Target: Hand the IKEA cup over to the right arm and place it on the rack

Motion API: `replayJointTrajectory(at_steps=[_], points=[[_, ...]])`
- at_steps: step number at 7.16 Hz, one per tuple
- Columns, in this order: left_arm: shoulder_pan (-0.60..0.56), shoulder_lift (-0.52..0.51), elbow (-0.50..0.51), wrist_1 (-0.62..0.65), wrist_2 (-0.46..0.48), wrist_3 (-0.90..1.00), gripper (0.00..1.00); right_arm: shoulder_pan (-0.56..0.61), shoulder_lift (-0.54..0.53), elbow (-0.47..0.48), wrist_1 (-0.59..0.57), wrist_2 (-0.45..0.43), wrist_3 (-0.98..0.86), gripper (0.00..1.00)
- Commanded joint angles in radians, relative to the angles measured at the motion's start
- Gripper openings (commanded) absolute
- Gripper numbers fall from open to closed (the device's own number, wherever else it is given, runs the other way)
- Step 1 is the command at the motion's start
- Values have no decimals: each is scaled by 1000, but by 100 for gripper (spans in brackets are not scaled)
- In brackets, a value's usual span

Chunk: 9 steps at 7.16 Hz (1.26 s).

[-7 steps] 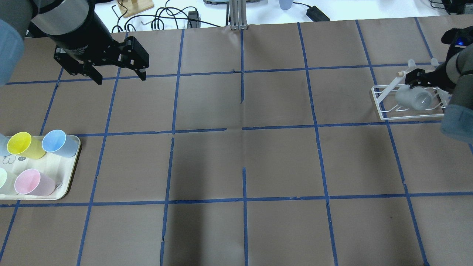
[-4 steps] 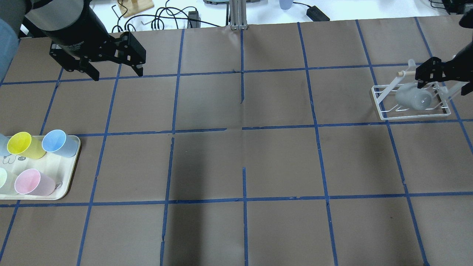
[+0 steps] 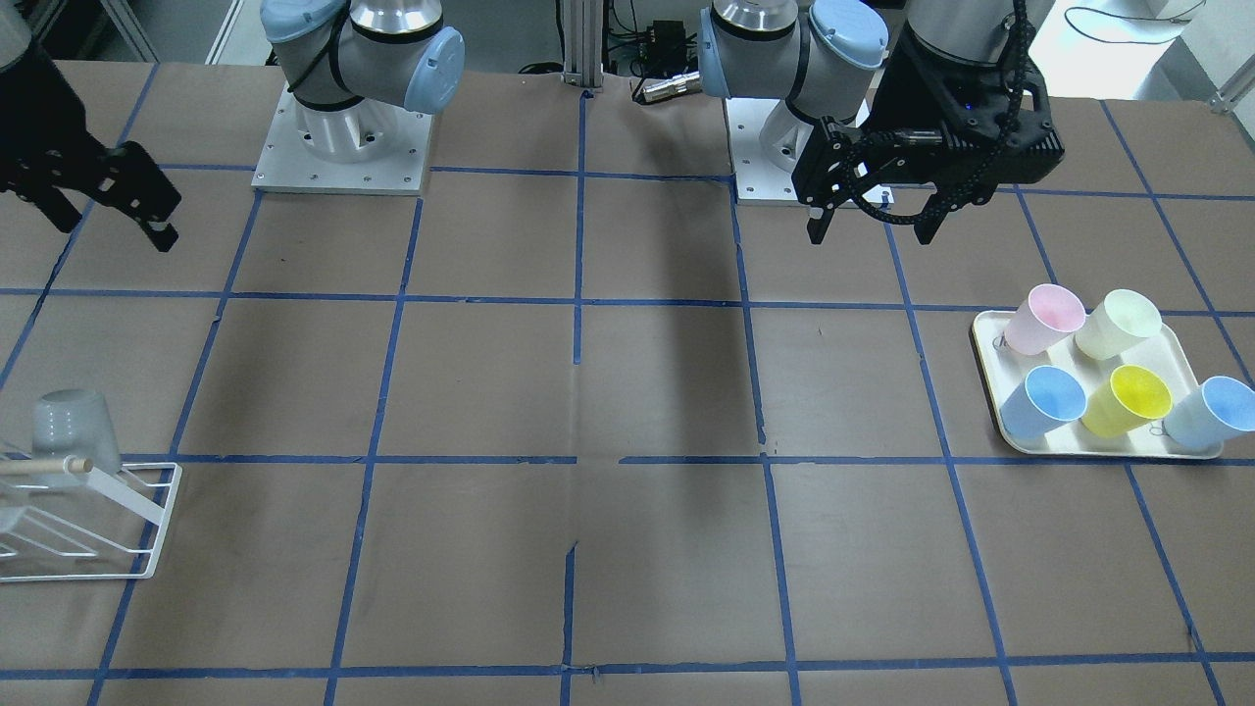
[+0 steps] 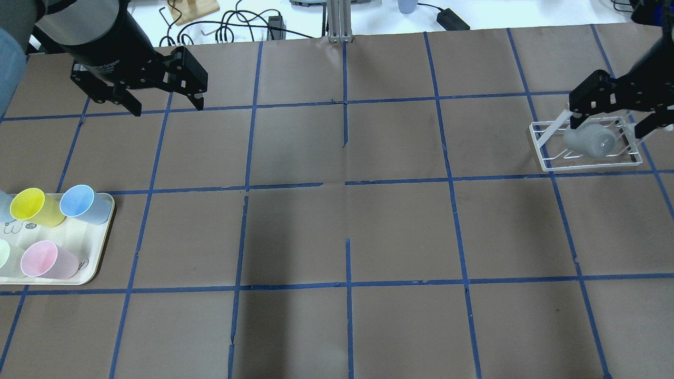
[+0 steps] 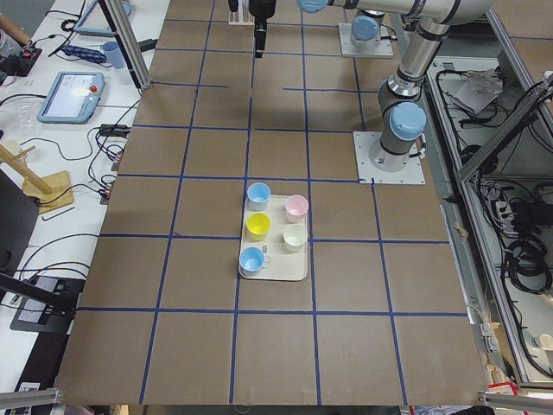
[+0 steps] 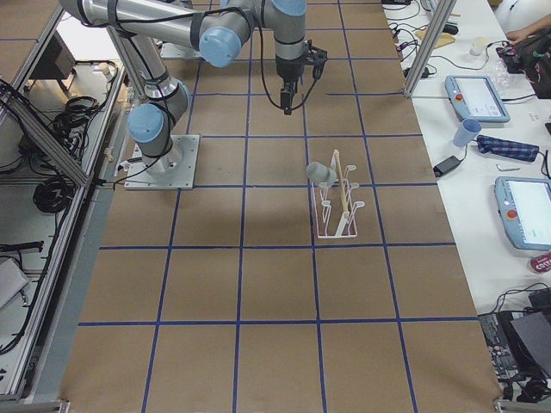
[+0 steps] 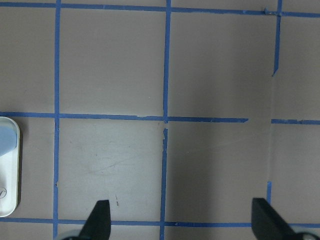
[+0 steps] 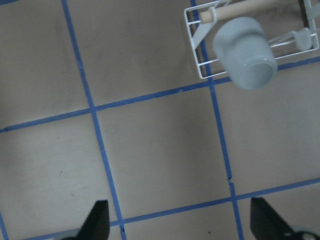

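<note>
The grey IKEA cup (image 4: 590,140) rests tilted, mouth down, on the prongs of the white wire rack (image 4: 545,160) at the table's right. It also shows in the front view (image 3: 74,424) and the right wrist view (image 8: 245,52). My right gripper (image 4: 605,126) hangs above the rack, open and empty, clear of the cup. In the front view, this gripper (image 3: 113,230) is at the left edge. My left gripper (image 4: 168,109) is open and empty, high over the back left of the table; its wrist view (image 7: 181,220) shows bare table and the tray's edge with a blue cup below.
A cream tray (image 4: 100,263) at the front left holds several coloured cups: yellow (image 4: 29,204), blue (image 4: 79,201), pink (image 4: 42,259). Both arm bases (image 3: 343,147) stand at the robot's edge. Cables lie beyond the table's far edge.
My right gripper has drawn up and away from the cup, which stays on the rack. My left gripper has stayed still.
</note>
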Motion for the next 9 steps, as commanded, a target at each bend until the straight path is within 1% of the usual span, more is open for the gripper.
replayJointTrajectory(at_steps=[1,2,3,5,6,7,9], points=[[0,0,0,0,-1,0,100,196,4,-46,79,-71,156,100],[0,0,0,0,-1,0,100,268,4,-46,84,-73,215,100],[2,0,0,0,-1,0,100,313,-2,-39,115,-74,220,100],[2,0,0,0,-1,0,100,306,-2,-52,168,-52,202,100],[2,0,0,0,-1,0,100,286,-2,-55,170,-15,199,100],[2,0,0,0,-1,0,100,260,-3,-57,172,4,199,100],[2,0,-2,0,-3,0,100,260,-19,-51,170,5,203,100]])
